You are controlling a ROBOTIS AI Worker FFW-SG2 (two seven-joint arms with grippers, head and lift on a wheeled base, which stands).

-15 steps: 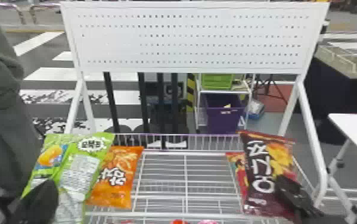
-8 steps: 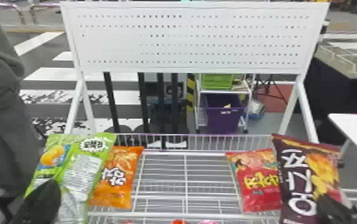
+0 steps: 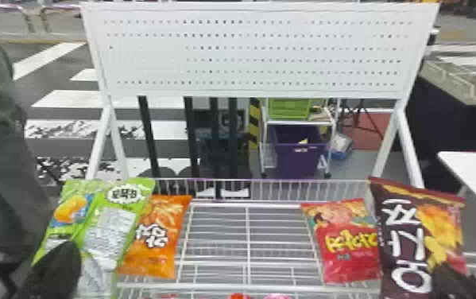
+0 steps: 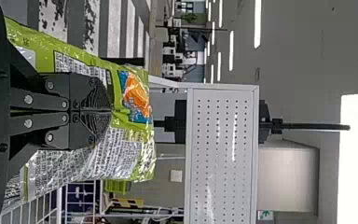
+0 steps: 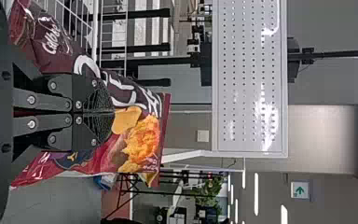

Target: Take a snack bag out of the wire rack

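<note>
indoor hall with crosswalk stripes

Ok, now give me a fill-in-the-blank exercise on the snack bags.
The robot's ____ gripper holds the shiny green snack bag. The dark brown snack bag is in its ____ gripper. In the white wire rack, beside the green bag, is an ____ snack bag. Beside the dark brown bag is a ____ snack bag.
Missing words: left; right; orange; red.

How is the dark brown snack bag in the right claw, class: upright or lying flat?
Upright: the dark brown snack bag has its top edge uppermost, with the right claw shut on it.
</note>
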